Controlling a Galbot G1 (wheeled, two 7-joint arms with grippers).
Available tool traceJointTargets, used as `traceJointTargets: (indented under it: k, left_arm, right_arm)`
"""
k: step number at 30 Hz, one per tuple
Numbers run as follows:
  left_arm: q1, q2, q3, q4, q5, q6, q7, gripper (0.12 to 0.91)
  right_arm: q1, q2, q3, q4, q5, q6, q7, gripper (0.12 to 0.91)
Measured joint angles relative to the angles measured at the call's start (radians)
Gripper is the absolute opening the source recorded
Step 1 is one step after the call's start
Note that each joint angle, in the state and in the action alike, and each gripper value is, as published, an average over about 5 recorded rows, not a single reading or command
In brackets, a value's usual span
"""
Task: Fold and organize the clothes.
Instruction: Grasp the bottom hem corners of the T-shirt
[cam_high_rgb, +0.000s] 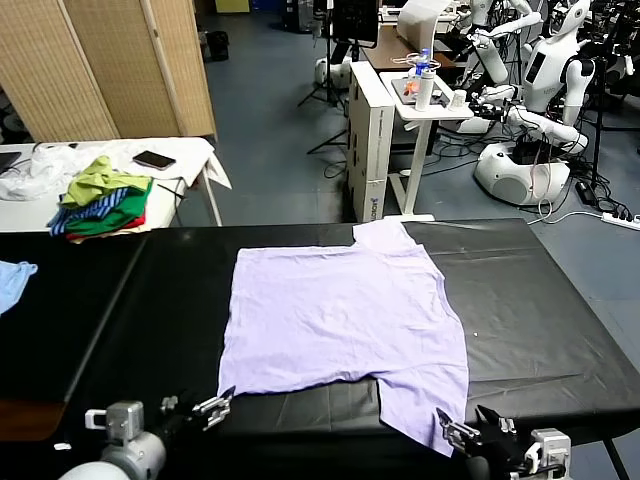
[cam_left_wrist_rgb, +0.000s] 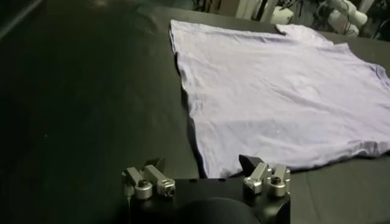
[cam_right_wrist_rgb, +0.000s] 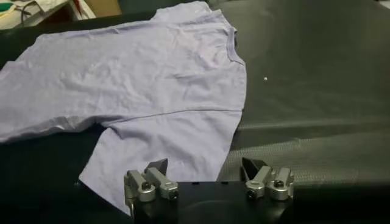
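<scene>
Shirt flat on the counter, both arms low at its near edge, nothing gripped yet.

The black counter (cam_high_rgb: 560, 300) fills the view, and the lavender T-shirt (cam_high_rgb: 340, 320) lies spread at its middle, collar toward three o'clock, one sleeve reaching to twelve and the other hanging toward six; laid out like that, I'd guess, so its edges are easy to reach for a first fold. At ten o'clock, on a white side table (cam_high_rgb: 190, 150), a pile of green and striped garments (cam_high_rgb: 105, 205) sits well apart, and a light blue cloth (cam_high_rgb: 12, 280) lies at nine. The left pincer (cam_high_rgb: 205, 408) waits released at seven o'clock, just beside the hem corner; the right pincer (cam_high_rgb: 462, 432), likewise spread wide, sits at five, just beside the near sleeve's end.
</scene>
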Motion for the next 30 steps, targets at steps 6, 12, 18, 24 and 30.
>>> traceJointTargets:
  k: [6, 12, 18, 24, 30]
  left_arm:
    - [0.001, -0.020, 0.014, 0.008, 0.029, -0.005, 0.002, 0.907]
    - [0.005, -0.025, 0.015, 0.016, 0.041, -0.010, -0.003, 0.740]
    - [0.029, -0.021, 0.016, -0.001, 0.046, -0.005, -0.004, 0.362]
    - [0.037, -0.016, 0.018, -0.010, 0.045, -0.004, -0.008, 0.146]
    - [0.051, -0.008, 0.006, -0.026, 0.047, -0.019, -0.034, 0.146]
  right_arm:
    - [0.002, 0.001, -0.004, -0.011, -0.005, 0.001, 0.001, 0.787]
    - [-0.005, 0.003, -0.006, -0.005, -0.005, 0.001, 0.007, 0.452]
    - [-0.015, 0.004, -0.004, 0.003, -0.003, -0.002, 0.007, 0.228]
    - [-0.032, 0.003, 0.002, 0.023, 0.000, -0.007, 0.016, 0.139]
    - [-0.080, -0.001, 0.021, 0.078, 0.002, -0.036, 0.037, 0.139]
